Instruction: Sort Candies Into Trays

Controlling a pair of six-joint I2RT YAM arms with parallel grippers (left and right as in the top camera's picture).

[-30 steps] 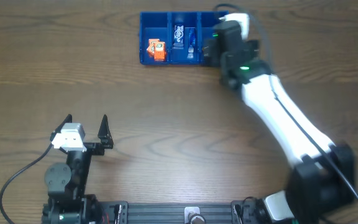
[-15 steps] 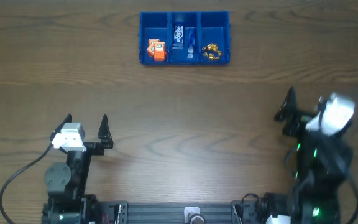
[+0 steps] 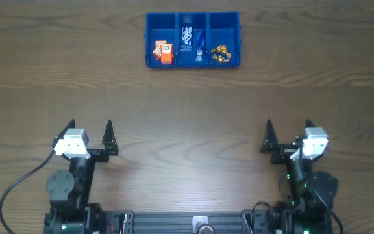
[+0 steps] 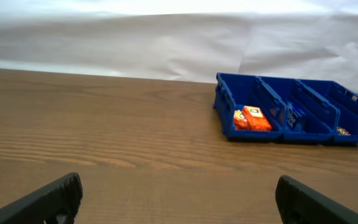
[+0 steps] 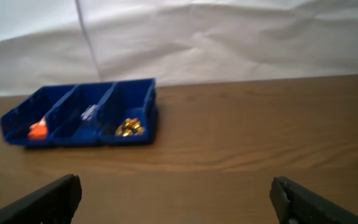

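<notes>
A blue tray [image 3: 193, 15] with three compartments stands at the far middle of the wooden table. Orange candies [image 3: 163, 52] lie in its left compartment, blue-wrapped candies [image 3: 188, 38] in the middle one, gold candies [image 3: 220, 53] in the right one. The tray [image 4: 260, 93] and the orange candies [image 4: 252, 118] appear far ahead in the left wrist view; the tray [image 5: 79, 106] and the gold candies [image 5: 128, 127] in the right wrist view. My left gripper [image 3: 90, 132] is open and empty near the front left. Open and empty too, my right gripper [image 3: 288, 134] stands near the front right.
A white backdrop [image 4: 166, 43] rises behind the table's far edge. Bare wood [image 3: 187, 130] lies between the two grippers and the tray.
The right arm has pulled back from the tray's right compartment to the front right of the table, leaving gold candies there. The left arm has not moved.
</notes>
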